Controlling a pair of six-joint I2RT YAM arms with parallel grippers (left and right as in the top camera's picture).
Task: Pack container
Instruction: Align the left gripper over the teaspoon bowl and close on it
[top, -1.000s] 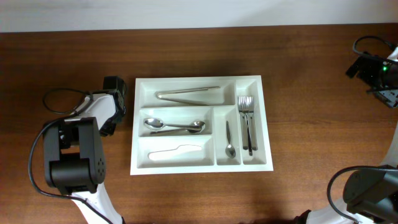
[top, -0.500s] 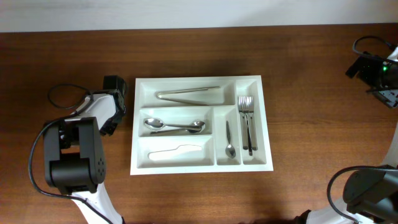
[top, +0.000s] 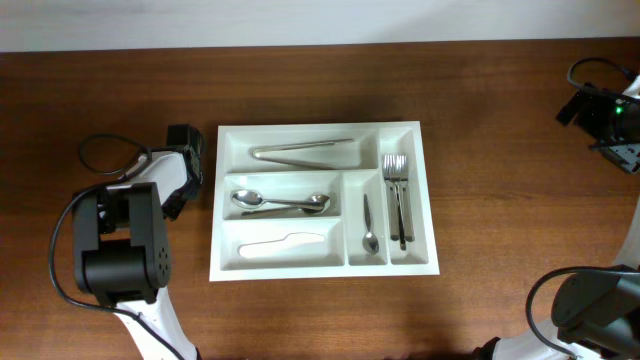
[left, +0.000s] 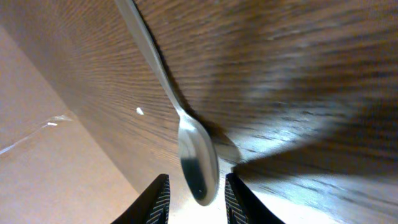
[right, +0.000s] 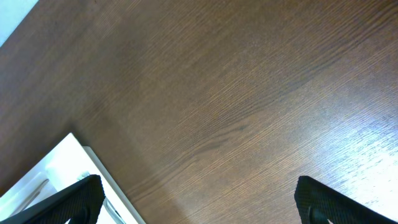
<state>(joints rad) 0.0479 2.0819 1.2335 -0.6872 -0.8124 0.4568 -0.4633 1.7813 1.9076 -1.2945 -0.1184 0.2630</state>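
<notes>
The container (top: 318, 129), a large white five-compartment tray, lies mid-table and holds tongs (top: 300, 152), two spoons (top: 280, 203), a white knife (top: 280, 243), a small spoon (top: 369, 225) and forks (top: 397, 195). Just left of the tray, my left arm (top: 170, 175) points down at the table. In the left wrist view a metal spoon (left: 186, 134) lies on the wood. My left gripper (left: 197, 185) stands narrowly open, with the spoon's bowl between the fingertips (left: 163, 186) and a small gap on each side. My right gripper (right: 199, 193) is wide open over bare wood, and the container's corner (right: 56, 168) sits at its left.
The right arm (top: 600, 108) sits at the table's far right edge, well away from the tray. A black cable (top: 105, 155) loops on the table beside the left arm. Bare wood surrounds the tray on all sides.
The left arm has shifted slightly and its cable loop has moved a little to the right. Nothing in the tray has moved, and the right arm is still.
</notes>
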